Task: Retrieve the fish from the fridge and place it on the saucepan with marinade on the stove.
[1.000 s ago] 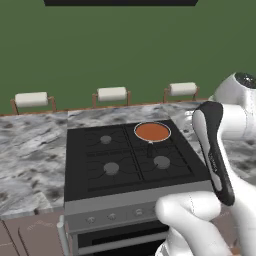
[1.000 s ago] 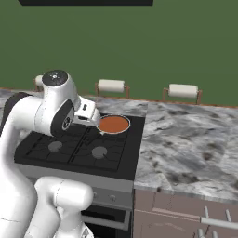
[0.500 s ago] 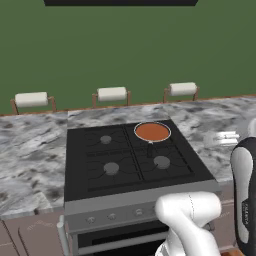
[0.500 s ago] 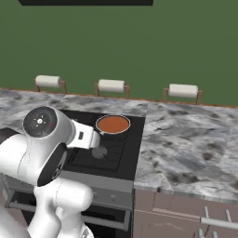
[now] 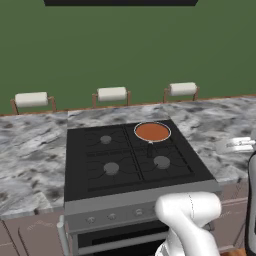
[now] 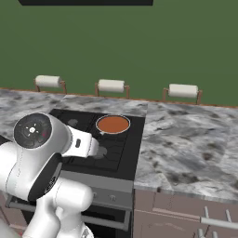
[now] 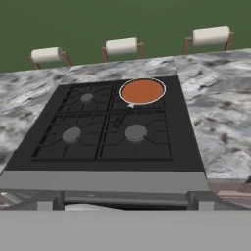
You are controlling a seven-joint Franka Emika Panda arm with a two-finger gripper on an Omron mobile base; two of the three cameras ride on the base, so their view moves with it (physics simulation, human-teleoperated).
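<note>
The saucepan (image 5: 152, 132) (image 6: 113, 124) (image 7: 142, 91) sits on the back right burner of the black stove (image 5: 100, 155) (image 6: 125, 153) (image 7: 147, 147). Flat orange-red marinade (image 7: 141, 90) fills it, and its short dark handle points toward the stove's front. The fish and the fridge are out of view. My gripper (image 7: 125, 201) hangs low in front of the stove's front edge and looks back over the burners. Its jaws stand wide apart with nothing between them. My arm's white links rise in front of the stove in both base views.
Three paper towel rolls on wooden holders (image 5: 112, 94) (image 6: 111, 85) (image 7: 122, 46) stand along the green back wall. Marbled counter (image 5: 30, 150) (image 6: 186, 144) runs on both sides of the stove. Drawer fronts (image 6: 186, 209) lie below the right counter.
My arm has swung down and back from above the stove toward its front edge. The saucepan has not moved, and the gripper stays open.
</note>
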